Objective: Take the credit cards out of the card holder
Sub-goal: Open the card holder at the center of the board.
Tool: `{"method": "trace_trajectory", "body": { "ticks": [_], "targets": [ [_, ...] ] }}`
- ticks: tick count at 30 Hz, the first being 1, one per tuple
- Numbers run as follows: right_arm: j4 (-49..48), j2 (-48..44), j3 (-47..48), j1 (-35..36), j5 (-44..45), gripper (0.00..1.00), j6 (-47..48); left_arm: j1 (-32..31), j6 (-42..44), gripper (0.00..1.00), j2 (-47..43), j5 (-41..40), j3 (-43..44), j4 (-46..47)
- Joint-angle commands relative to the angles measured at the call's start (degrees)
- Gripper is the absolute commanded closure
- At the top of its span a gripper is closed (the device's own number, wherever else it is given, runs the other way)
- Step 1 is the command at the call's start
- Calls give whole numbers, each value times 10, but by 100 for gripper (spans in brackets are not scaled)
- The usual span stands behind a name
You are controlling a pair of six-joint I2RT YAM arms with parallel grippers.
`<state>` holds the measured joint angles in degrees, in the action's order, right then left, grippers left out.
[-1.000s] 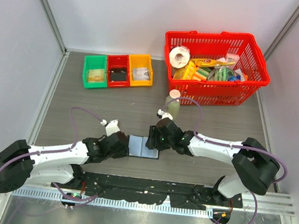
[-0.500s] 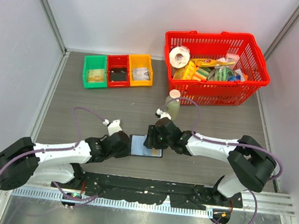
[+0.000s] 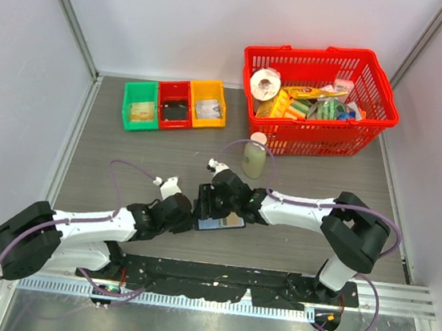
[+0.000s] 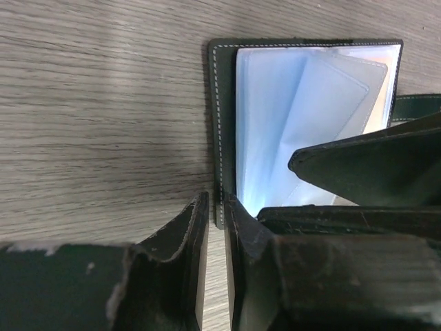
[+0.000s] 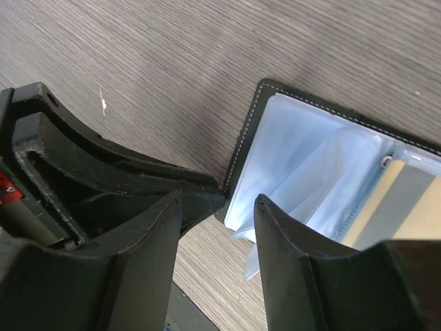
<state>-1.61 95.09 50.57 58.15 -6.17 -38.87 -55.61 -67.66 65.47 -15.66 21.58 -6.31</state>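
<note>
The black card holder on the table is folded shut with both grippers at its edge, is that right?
No, it is open, not folded shut. The left wrist view shows the card holder spread on the table, pale inner sleeves exposed, with the left gripper and right gripper at its edge.

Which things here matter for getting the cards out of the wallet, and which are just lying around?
Job: card holder, credit card, left gripper, right gripper.
Lying about: red basket, green tray, red tray, orange tray, bottle.
</note>
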Motion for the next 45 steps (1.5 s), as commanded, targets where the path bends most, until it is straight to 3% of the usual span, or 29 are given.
{"method": "trace_trajectory", "body": {
  "ticks": [1,5,10,15,19,21,34,45],
  "targets": [
    [-3,9,55,20,-24,48,20,0,-12,80,-13,1,-19,8],
    [38,-17,58,21,5,48,34,1,-17,73,-45,-13,-23,-15],
    [85,-92,31,7,80,43,52,0,-18,60,-105,-36,-19,-72],
    [98,-160,-6,-10,101,41,54,0,-11,44,-166,-52,-2,-121],
    [105,-177,-44,-43,111,42,52,0,2,27,-170,-50,26,-130],
    [100,-172,-57,-58,110,44,50,0,14,24,-153,-45,39,-122],
    [83,-101,-73,-66,120,46,37,0,46,38,31,-26,61,-28],
    [73,-86,-80,-66,107,45,37,1,35,62,68,-10,46,-5]
  ]
}}
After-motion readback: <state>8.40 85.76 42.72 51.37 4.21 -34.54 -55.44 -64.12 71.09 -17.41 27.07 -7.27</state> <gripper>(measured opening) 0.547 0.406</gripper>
